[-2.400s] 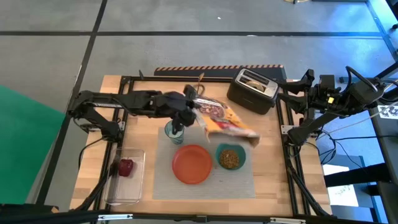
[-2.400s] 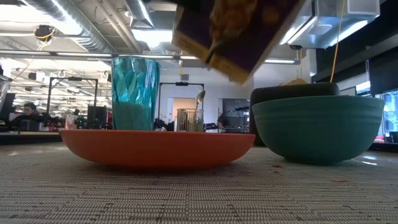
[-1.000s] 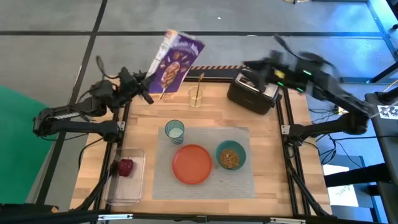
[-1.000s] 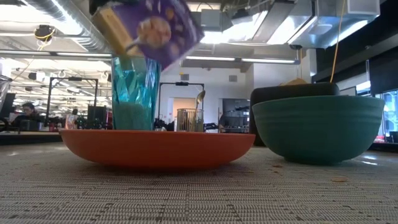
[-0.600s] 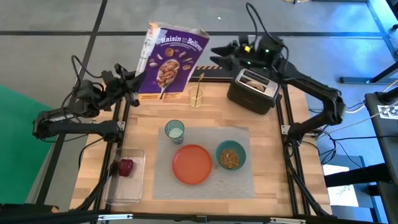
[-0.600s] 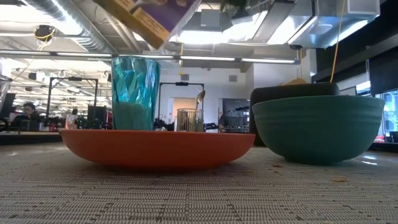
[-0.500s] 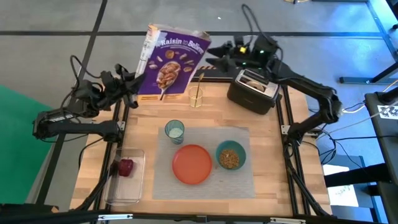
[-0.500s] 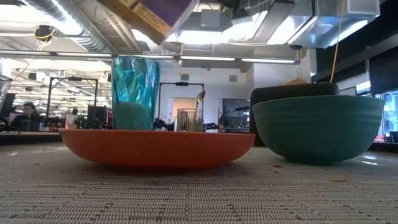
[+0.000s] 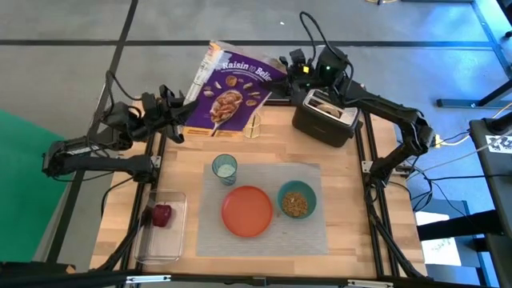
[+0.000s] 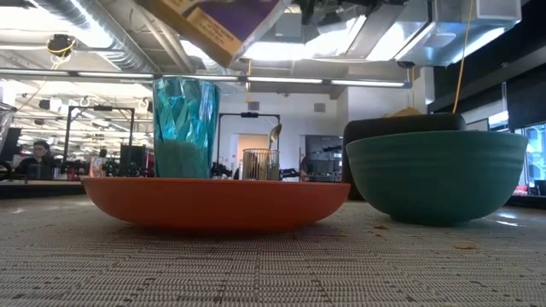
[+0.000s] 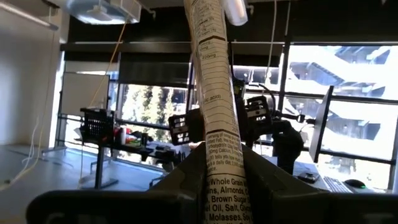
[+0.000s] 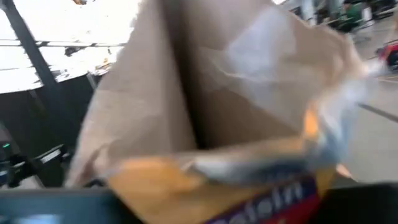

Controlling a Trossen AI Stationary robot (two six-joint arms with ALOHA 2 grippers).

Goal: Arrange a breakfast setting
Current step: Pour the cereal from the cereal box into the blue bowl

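Placemat [image 9: 312, 228], grey and rectangular, lies on the wooden bench [image 9: 192, 200] with the orange plate [image 9: 246, 210] and the teal bowl [image 9: 297, 200] side by side on it; brown cereal [image 9: 295, 205] fills the bowl. The blue cup [image 9: 225, 168] stands at the mat's far left corner, behind the plate. At the bench's near left corner a clear tray [image 9: 178, 240] holds a red fruit [image 9: 162, 214], well apart from the mat.

Above the far edge, the left hand [image 9: 182, 122] is clamped on the left side of a purple cereal box [image 9: 232, 88], which hangs tilted in the air over the far left part of the bench. The right hand [image 9: 292, 67] reaches in at the box's open top; its fingers are partly open. Under the box stands a small glass [image 9: 253, 126] with a gold spoon [image 9: 258, 100] in it. A black toaster [image 9: 324, 117] sits at the far right, directly under the right arm.
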